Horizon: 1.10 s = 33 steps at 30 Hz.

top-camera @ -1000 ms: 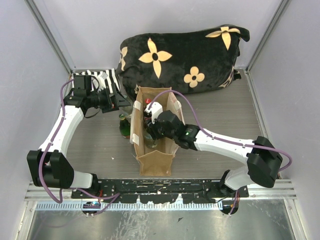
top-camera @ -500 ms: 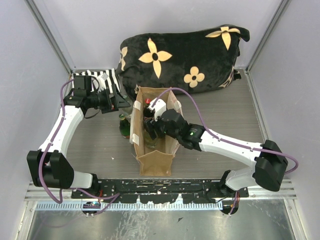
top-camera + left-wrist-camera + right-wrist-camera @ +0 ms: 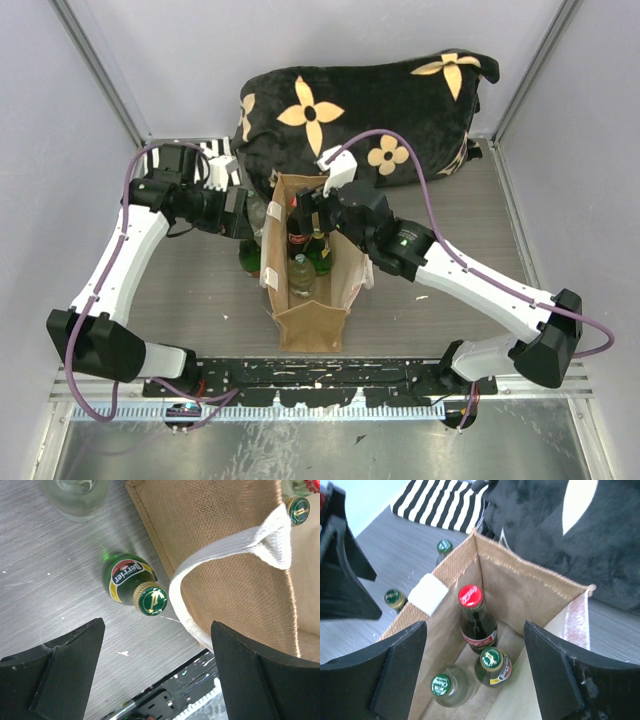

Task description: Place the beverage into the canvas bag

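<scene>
The tan canvas bag [image 3: 312,318] stands open at mid-table. Inside it stand a red-capped cola bottle [image 3: 472,611], a green Perrier bottle [image 3: 493,666] and a clear green-capped bottle [image 3: 444,688]. My right gripper [image 3: 475,627] is open and empty, above the bag's mouth near its far end [image 3: 308,207]. My left gripper [image 3: 157,626] is open and empty, above a second green Perrier bottle [image 3: 131,580] that stands on the table just left of the bag [image 3: 225,530]. A clear bottle [image 3: 77,495] stands beyond it.
A black flowered cushion [image 3: 370,110] lies behind the bag. A black-and-white striped cloth [image 3: 215,160] lies at the back left. The bag's pale handle [image 3: 225,550] hangs over its left wall. Grey walls enclose the table on three sides.
My right gripper has risen out of the bag and pulled back toward its far end, leaving the green Perrier bottle standing inside. My left gripper has shifted slightly toward my base, over the bottles beside the bag.
</scene>
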{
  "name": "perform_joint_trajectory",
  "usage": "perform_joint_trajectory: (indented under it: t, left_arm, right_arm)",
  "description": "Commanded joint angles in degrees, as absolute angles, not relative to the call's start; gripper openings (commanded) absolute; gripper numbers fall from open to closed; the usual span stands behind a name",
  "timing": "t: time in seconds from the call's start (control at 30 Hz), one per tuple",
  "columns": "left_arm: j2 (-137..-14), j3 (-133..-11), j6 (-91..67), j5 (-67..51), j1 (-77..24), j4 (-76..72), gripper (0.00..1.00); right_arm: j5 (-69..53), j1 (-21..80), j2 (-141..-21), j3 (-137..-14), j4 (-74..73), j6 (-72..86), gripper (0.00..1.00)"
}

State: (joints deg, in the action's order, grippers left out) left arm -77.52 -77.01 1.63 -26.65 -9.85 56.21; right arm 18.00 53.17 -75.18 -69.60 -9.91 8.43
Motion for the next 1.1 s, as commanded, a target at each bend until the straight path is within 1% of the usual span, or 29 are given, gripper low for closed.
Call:
perform_joint_trajectory:
  t: [0.0, 0.13, 0.2, 0.27, 0.3, 0.37, 0.57, 0.97, 1.07]
  left_arm:
    - [-81.52, -84.63, 8.01, -18.17, -13.93, 65.15, 0.94]
    - [-87.22, -91.06, 9.07, -13.52, -15.56, 70.4, 0.91]
    - [-90.65, -94.36, 9.96, -11.19, -16.22, 73.58, 0.89]
    - [-93.19, -97.15, 10.78, -9.55, -16.83, 77.14, 0.88]
    - [-94.2, -98.29, 10.88, -8.99, -17.0, 78.37, 0.85]
    - [-95.82, -99.8, 11.06, -8.04, -17.55, 80.31, 0.82]
    - [-97.57, -100.32, 10.31, -7.38, -18.43, 81.12, 0.79]
    - [-99.76, -100.7, 9.06, -8.58, -20.37, 79.19, 0.78]
    - [-100.37, -100.75, 8.93, -8.68, -20.54, 78.65, 0.75]
  right_arm:
    - [21.2, 51.53, -76.84, -78.13, -17.58, 12.62, 0.83]
    - [21.02, 49.46, -78.24, -82.46, -24.17, 15.84, 0.83]
    - [21.56, 48.7, -78.46, -83.56, -26.75, 16.65, 0.83]
    - [21.79, 48.08, -78.29, -83.69, -29.11, 17.42, 0.83]
    - [21.87, 47.81, -78.04, -83.37, -29.81, 17.75, 0.83]
    - [21.8, 47.33, -77.52, -82.67, -30.97, 18.63, 0.83]
    - [22.34, 46.78, -75.65, -79.87, -31.72, 20.03, 0.83]
    - [22.68, 46.08, -74.38, -77.76, -31.73, 20.54, 0.83]
    - [23.15, 46.04, -73.9, -77.47, -31.73, 20.73, 0.83]
